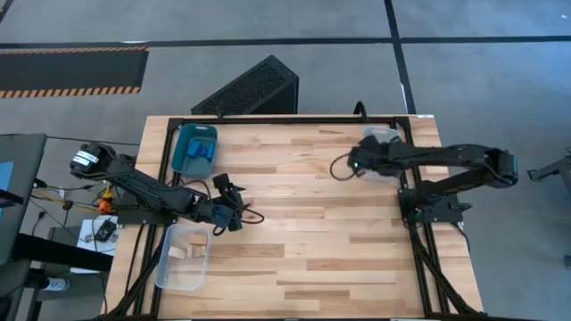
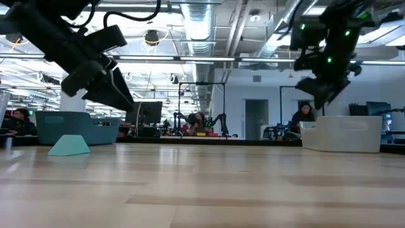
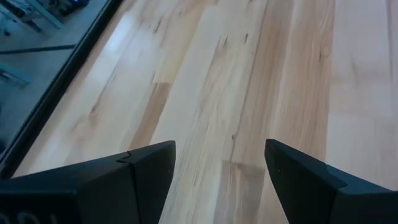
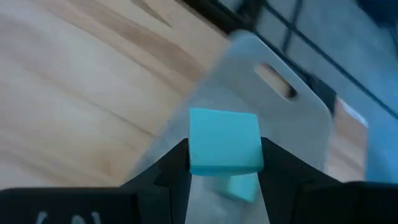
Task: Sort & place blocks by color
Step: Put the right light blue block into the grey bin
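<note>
The right gripper [image 4: 225,163] is clamped on one light turquoise cube-like block [image 4: 224,142], held above the clear plastic tray [image 4: 283,118] at the far right corner of the table. The block's faces look roughly equal, so no long axis can be told; one flat face is turned toward the wrist camera. A second turquoise piece [image 4: 242,186] shows just beyond it, mostly hidden by the held block and the fingers. In the high view the right gripper [image 1: 357,164] sits at the tray's [image 1: 382,135] inner edge, and the block itself cannot be made out there.

The left gripper [image 3: 217,168] hangs above bare light wooden table [image 3: 249,74] with its fingers spread apart and nothing between them. In the high view it [image 1: 234,214] lies between two trays on the left side: a blue plastic tray [image 1: 185,152] holding dark blue blocks [image 1: 200,155], count unclear, and a clear plastic tray [image 1: 169,267] holding pale wooden blocks [image 1: 189,252], about two, outlines indistinct.

In the low view a turquoise wedge-like shape [image 2: 68,145] sits beside the blue tray [image 2: 76,120].
</note>
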`<move>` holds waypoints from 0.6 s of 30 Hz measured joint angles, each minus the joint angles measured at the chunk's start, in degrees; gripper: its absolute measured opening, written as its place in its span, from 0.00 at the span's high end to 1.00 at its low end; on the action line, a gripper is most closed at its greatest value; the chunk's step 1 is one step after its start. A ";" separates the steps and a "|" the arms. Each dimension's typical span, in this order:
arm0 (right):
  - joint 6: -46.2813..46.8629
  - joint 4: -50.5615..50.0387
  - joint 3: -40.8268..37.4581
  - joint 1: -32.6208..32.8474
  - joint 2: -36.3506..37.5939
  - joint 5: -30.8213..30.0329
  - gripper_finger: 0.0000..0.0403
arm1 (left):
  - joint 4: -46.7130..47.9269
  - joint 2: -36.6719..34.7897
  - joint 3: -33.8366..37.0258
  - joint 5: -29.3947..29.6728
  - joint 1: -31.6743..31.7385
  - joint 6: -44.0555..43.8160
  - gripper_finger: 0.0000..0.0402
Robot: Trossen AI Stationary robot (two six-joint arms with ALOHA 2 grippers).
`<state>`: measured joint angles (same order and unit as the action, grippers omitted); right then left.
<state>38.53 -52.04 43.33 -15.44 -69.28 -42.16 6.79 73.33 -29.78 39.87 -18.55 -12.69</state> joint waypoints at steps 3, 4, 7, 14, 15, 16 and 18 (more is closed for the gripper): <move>-1.77 -0.59 0.02 -5.91 -0.97 1.88 0.59 | -0.56 -0.15 0.00 0.09 0.24 0.05 0.41; -3.03 0.08 0.11 -7.60 -1.81 2.44 0.59 | -0.42 -0.41 0.00 0.08 0.35 0.07 0.41; -8.50 2.45 -0.03 -12.64 -4.23 6.29 0.59 | -0.75 -0.62 0.00 0.28 0.58 0.07 0.41; -16.58 5.92 0.07 -22.66 -10.35 11.65 0.59 | 0.28 -0.61 0.00 0.25 0.57 -0.21 0.41; -17.35 6.28 0.07 -23.79 -11.07 13.30 0.58 | 0.29 -0.60 0.00 0.25 0.57 -0.26 0.41; -18.01 6.65 0.07 -24.76 -11.79 14.86 0.58 | 0.35 -0.61 0.00 0.25 0.57 -0.44 0.41; -19.68 7.65 0.07 -26.33 -13.49 17.29 0.58 | 0.35 -0.60 0.00 0.25 0.57 -0.93 0.41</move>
<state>18.85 -44.39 43.40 -41.77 -82.77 -24.87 7.14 72.73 -29.78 40.12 -17.98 -13.61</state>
